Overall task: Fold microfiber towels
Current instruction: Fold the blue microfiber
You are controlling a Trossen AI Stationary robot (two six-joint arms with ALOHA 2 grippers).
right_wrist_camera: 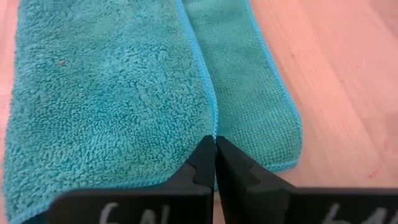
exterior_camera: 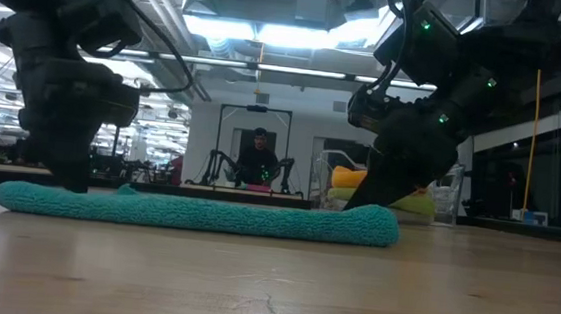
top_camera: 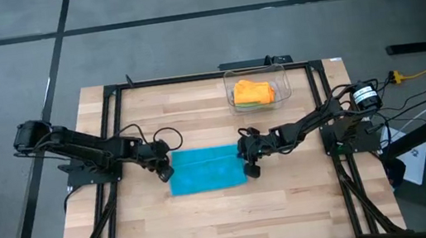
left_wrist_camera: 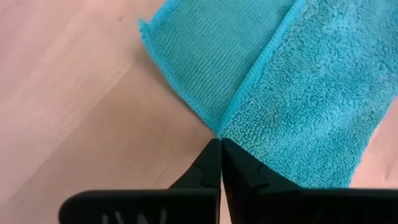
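Left claw (top_camera: pixel 164 172) pinched on teal towel (top_camera: pixel 206 170) edge | right claw (top_camera: pixel 249 166) — same, opposite edge

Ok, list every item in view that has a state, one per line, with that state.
Teal towel: lying on the table, partly folded, one layer's edge over another.
Orange towel: folded in the bin, on top of a lime green cloth.
Clear plastic bin: upright, open-topped, at the table's far side.
Left pincer: shut on the teal towel's edge.
Right pincer: shut on the teal towel's edge at the opposite end.
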